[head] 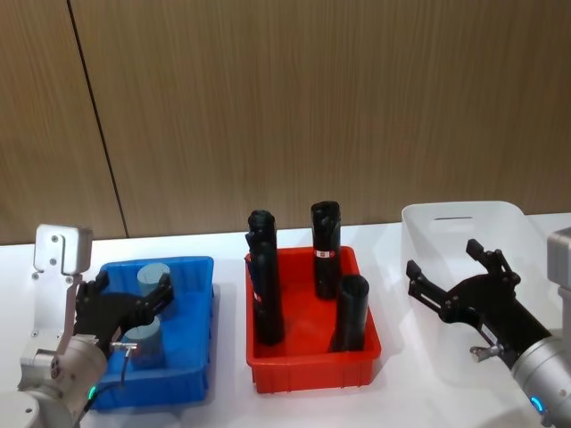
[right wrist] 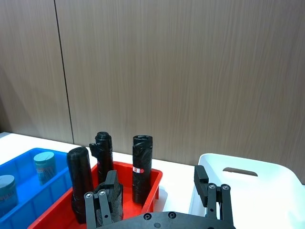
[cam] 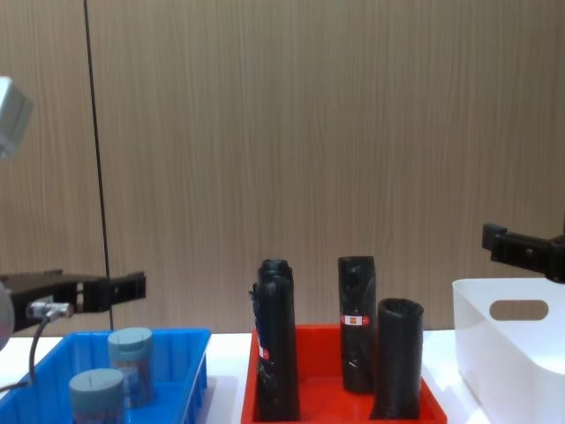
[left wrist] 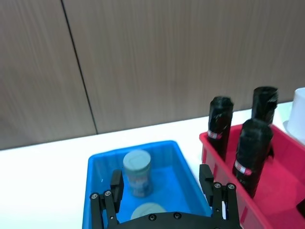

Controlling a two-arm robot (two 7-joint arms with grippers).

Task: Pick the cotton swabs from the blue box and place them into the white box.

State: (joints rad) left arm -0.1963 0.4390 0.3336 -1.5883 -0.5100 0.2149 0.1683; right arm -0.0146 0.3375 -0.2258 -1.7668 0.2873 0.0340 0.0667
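The blue box (head: pixel 208 339) sits toward the left end of the counter (head: pixel 223 406), and both jars of cotton swabs (left wrist: pixel 137 172) stand upright in it — the back jar (head: pixel 152 275) near the box's rear wall, the front jar (head: pixel 144 343) closer to its front edge. The left gripper (head: pixel 128 303) hangs over the box above the jars with its fingers spread wide, holding nothing. In the chest view it is clearly higher than both lids and touches neither. In the left wrist view the front jar's lid lies low between the two fingers.

A red tray (head: pixel 312 374) sits in the middle of the counter, just beside the blue box, with four black rolls (head: pixel 326 236) standing in it.

The white box (head: pixel 464 209) is at the counter's right edge. The right gripper (head: pixel 442 256) hovers over it — fingers wide apart, nothing between them.
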